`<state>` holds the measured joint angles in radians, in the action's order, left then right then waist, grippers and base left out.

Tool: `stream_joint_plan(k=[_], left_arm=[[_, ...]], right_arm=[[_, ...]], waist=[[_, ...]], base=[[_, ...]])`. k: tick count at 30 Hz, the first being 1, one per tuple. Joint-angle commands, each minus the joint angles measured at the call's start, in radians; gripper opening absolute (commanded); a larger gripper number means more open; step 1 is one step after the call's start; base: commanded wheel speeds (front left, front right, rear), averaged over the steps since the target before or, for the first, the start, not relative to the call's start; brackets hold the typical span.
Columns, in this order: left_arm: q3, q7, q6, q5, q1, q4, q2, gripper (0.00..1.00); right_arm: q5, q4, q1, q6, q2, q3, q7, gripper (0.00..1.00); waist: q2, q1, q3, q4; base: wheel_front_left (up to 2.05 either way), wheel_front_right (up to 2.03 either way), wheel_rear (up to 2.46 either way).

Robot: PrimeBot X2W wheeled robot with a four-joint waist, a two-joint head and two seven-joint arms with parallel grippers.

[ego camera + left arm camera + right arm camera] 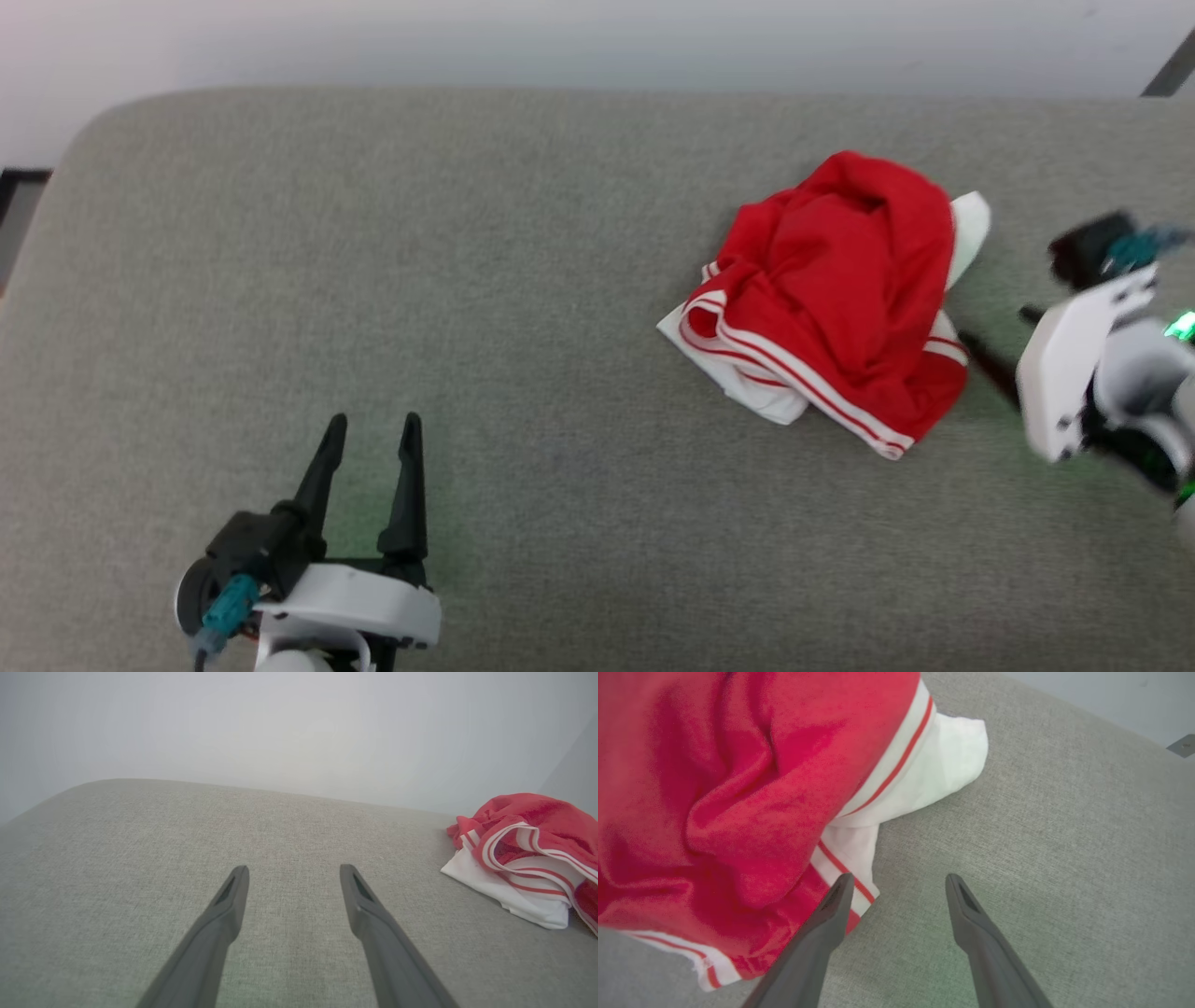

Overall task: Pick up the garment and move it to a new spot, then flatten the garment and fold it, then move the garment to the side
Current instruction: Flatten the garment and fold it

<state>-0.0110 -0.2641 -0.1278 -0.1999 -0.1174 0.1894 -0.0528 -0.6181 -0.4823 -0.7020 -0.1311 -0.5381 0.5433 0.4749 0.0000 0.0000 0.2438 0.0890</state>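
L gripper (373, 422) at lower left of head view, fingers spread wide, nothing between them, over bare cushion. Garment (831, 289) lies well apart from it, up and to the R. In L wrist view the L gripper (294, 870) points at open cushion w/ the garment (528, 858) off at the R edge.

R gripper (994, 341) comes in from the R edge of head view, blurred, fingers aimed at the garment's R side, just beside it. In R wrist view the R gripper (899, 877) is spread open, empty. One finger (831, 914) overlaps the striped edge of the garment (738, 788); touching or just above, can't tell. Other finger is over bare cushion. Garment not between the fingers.

Surface: grey woven cushion (467, 280), flat, rounded far-L corner. Pale plain wall (560, 37) behind it. Dark strip (19, 187) past the L edge, dark bar (1172, 70) at top R corner.

Garment: bunched heap, R of centre on the cushion, red on top, lettering not visible. No clear long axis. Striped white/red edge runs diagonally along the near side, from mid-L down to lower R. White part sticks out at near-L corner; white sleeve tip pokes out far R.
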Motion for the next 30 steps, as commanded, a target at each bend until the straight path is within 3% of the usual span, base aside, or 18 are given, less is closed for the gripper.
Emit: stream_joint_plan(k=[1, 8, 16, 17, 18, 19, 20, 21, 30], left_arm=[[0.004, 0.000, -0.004, -0.008, -0.017, 0.002, 0.002, 1.00], [0.030, 0.000, -0.004, -0.042, -0.053, 0.011, 0.003, 1.00], [0.058, 0.000, -0.004, -0.059, -0.096, 0.025, 0.003, 1.00], [0.062, 0.000, -0.004, -0.064, -0.106, 0.029, 0.003, 1.00], [0.062, 0.000, -0.004, -0.064, -0.106, 0.029, 0.003, 1.00], [0.062, 0.000, -0.004, -0.065, -0.109, 0.031, 0.003, 1.00], [0.061, 0.000, -0.004, -0.065, -0.111, 0.032, 0.003, 1.00], [0.059, 0.000, -0.004, -0.066, -0.112, 0.033, 0.003, 1.00], [0.034, 0.000, -0.004, -0.058, -0.100, 0.032, 0.002, 1.00]], right_arm=[[-0.034, -0.006, -0.043, 0.001, -0.012, 0.009, 0.020, 1.00], [-0.086, -0.087, -0.189, 0.000, -0.062, 0.067, 0.079, 1.00], [-0.143, -0.157, -0.263, 0.001, -0.042, 0.160, 0.099, 1.00], [-0.152, -0.175, -0.276, 0.001, -0.038, 0.180, 0.081, 0.51], [-0.152, -0.175, -0.276, 0.001, -0.038, 0.180, 0.081, 0.51], [-0.155, -0.182, -0.280, 0.001, -0.036, 0.192, 0.073, 0.41], [-0.156, -0.189, -0.282, 0.001, -0.036, 0.209, 0.066, 0.11], [-0.156, -0.192, -0.282, 0.000, -0.038, 0.227, 0.061, 0.00], [-0.198, -0.171, -0.349, 0.001, -0.088, 0.292, -0.030, 0.00]], waist=[[0.0000, 0.0000, 0.053, 0.041], [0.0000, 0.0000, 0.114, 0.063], [0.0000, 0.0000, 0.157, 0.072], [0.0000, 0.0000, 0.160, 0.074], [0.0000, 0.0000, 0.160, 0.074], [0.0000, 0.0000, 0.161, 0.074], [0.0000, 0.0000, 0.161, 0.073], [0.0000, 0.0000, 0.160, 0.071], [0.0000, 0.0000, 0.142, 0.018]], base=[[0.00, 0.00, 0.00], [0.00, 0.00, 0.00], [0.00, 0.00, 0.00], [0.00, 0.00, 0.00], [0.00, 0.00, 0.00], [0.00, 0.00, 0.00], [0.00, 0.00, 0.00], [0.00, 0.00, 0.00], [0.00, 0.00, 0.00]])
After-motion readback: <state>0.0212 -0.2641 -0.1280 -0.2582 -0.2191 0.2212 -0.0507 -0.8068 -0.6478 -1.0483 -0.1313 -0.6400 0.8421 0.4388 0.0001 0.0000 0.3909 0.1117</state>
